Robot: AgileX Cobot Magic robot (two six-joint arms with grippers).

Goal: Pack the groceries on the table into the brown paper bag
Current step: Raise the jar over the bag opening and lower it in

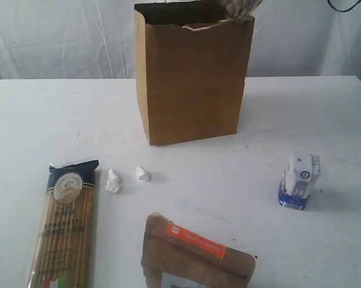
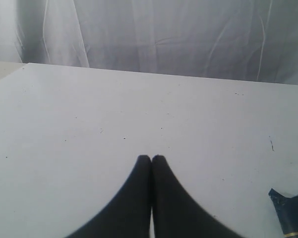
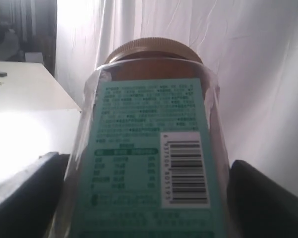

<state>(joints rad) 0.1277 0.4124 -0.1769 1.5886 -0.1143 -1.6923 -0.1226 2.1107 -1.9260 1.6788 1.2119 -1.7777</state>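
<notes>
Right up against the lens is the gold-lidded clear nut jar point(image 3: 149, 148), sitting between the jaws of my right claw point(image 3: 149, 198). The jaws are spread wide with both pads pressed on the jar's sides, so yeah, I've got it gripped. Its green label and barcode face the wrist cam, and the lid points away from the claw toward a white curtain.

Now big to small. The table point(image 2: 89, 109), white and a bit specky, spreads out under and ahead of my left claw point(image 2: 151, 159). That one is pinched completely closed, tips touching, nothing in it.

The brown paper bag point(image 1: 192, 84) stands upright with its mouth open, far middle of the table. Neither claw shows in the wide shot, so I can't say how close either one is to it.

The spaghetti packet point(image 1: 66, 228) lies flat on my left claw's side, and its dark blue end shows in the bottom right corner of that wrist cam.

The orange-labelled brown pouch point(image 1: 195, 258) lies flat at the near edge, roughly midway between the two claws' sides.

The small white-blue carton point(image 1: 299, 180) stands upright on my right claw's side, well apart from the bag.

Two white lumps point(image 1: 113, 181) sit just beside the packet's top end.
</notes>
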